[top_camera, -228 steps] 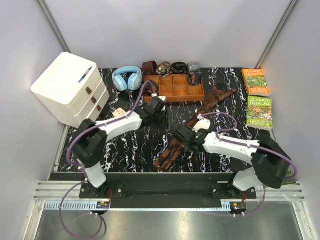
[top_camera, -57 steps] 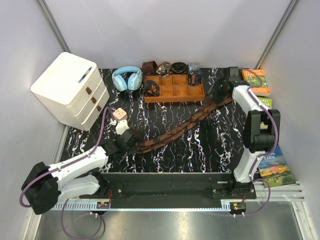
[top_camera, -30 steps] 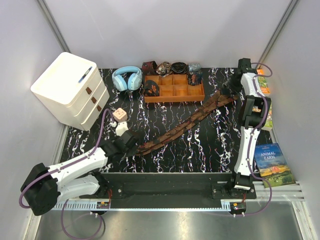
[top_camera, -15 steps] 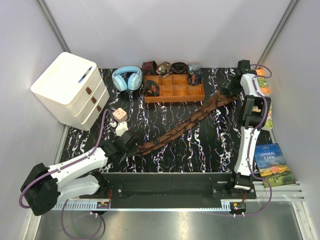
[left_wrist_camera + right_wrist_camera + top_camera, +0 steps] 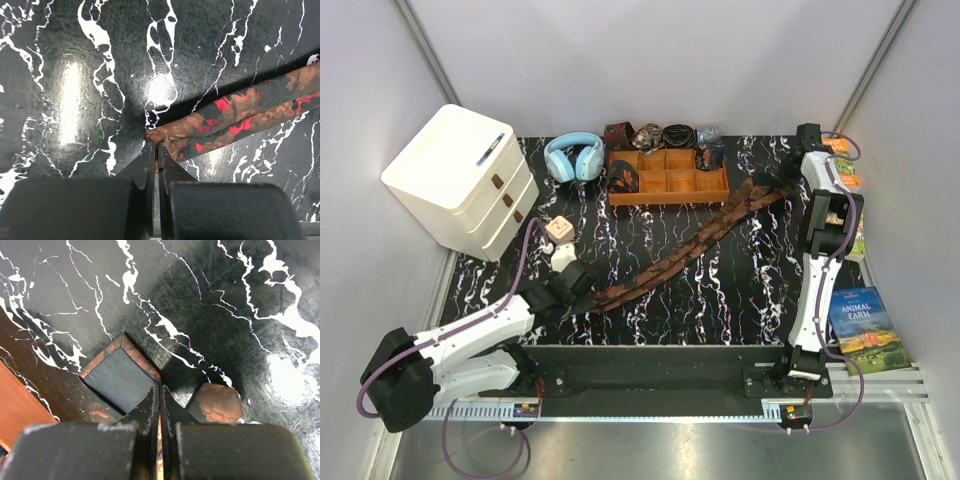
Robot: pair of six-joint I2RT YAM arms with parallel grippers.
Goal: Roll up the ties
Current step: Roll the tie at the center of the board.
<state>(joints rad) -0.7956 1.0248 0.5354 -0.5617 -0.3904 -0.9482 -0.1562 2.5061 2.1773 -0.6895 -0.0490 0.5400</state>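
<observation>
One dark brown tie (image 5: 690, 245) with a reddish-tan pattern, folded in half, lies stretched in a diagonal across the black marble table, from lower left to upper right. My left gripper (image 5: 588, 291) is shut on its folded middle; in the left wrist view the fabric (image 5: 240, 107) runs off to the right from the closed gripper (image 5: 154, 144). My right gripper (image 5: 790, 181) is at the far right end, shut on the wide end. In the right wrist view its jaws (image 5: 160, 385) pinch an edge of the tie, whose grey lining (image 5: 120, 377) is turned up. The tie's other tip (image 5: 215, 402) lies beside it.
An orange-brown wooden tray (image 5: 670, 180) stands at the back, with rolled items (image 5: 660, 133) and blue headphones (image 5: 573, 155) near it. A white drawer unit (image 5: 460, 175) fills the back left. Books (image 5: 865, 320) lie along the right edge. A small pink block (image 5: 558, 229) sits near the left arm.
My right gripper has closed on the wide end of the tie, having been open a second ago. The left gripper and the tie have hardly moved.
</observation>
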